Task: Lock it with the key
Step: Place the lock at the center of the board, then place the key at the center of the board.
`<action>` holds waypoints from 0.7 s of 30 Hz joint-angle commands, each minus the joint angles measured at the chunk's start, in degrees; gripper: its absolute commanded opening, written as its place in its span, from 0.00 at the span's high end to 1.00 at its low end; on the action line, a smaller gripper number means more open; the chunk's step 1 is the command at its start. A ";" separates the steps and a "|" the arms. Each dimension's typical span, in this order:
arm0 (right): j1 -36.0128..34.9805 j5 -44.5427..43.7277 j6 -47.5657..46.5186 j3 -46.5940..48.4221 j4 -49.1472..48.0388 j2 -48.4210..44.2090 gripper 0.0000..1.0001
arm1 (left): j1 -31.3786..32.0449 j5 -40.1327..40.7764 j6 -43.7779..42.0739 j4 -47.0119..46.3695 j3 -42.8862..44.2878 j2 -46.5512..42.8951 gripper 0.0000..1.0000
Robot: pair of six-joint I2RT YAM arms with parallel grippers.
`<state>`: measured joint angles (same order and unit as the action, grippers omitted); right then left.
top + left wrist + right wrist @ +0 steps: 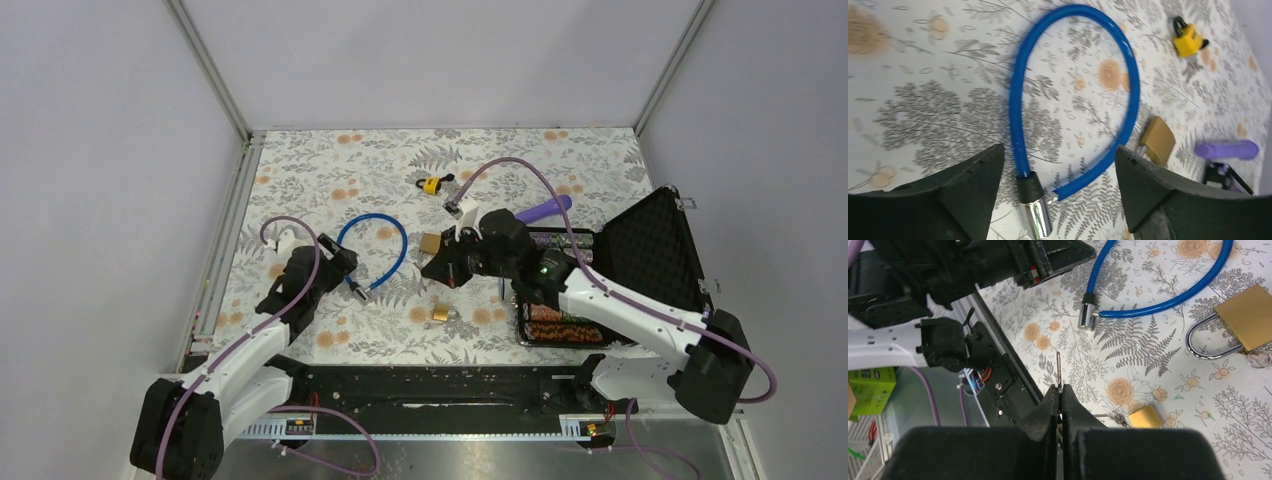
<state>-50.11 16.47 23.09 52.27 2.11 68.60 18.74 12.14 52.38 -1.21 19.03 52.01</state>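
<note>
**Bringing the key to the lock in a straight line**

On the flowered counter, with the black case open at its right edge, the blue cable lock lies in a loop toward the left edge. Its metal head is the part closest to the near edge. We judge that this is the lock to serve, but we cannot tell for sure. A large brass padlock also lies at the middle, and a small brass padlock lies closer to the near edge.

The left gripper hangs spread wide over the head and touches nothing. We think it should first come down and clamp the head, so that it cannot roll or slide.

The right gripper is pressed together on the key. The thin blade sticks out beyond the tips, above the counter between the head and the small padlock. The hold seems small, so we should turn the wrist slowly, line the blade up with the keyhole, which we cannot see, and push gently.
</note>
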 commanded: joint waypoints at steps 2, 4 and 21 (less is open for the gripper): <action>0.27 -2.36 4.38 1.16 -7.30 6.36 1.00 | -0.38 11.33 1.81 8.77 3.99 -2.12 0.17; 0.17 -2.32 5.55 1.87 -10.28 9.78 1.00 | -0.37 12.24 2.44 10.85 4.67 -2.80 0.14; -1.57 -13.18 12.33 28.76 -10.10 47.71 0.82 | -0.38 14.02 0.46 35.54 19.81 -11.21 0.01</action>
<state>-50.89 8.86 34.87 75.85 -11.11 114.87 18.72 25.08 54.41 28.67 34.54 42.00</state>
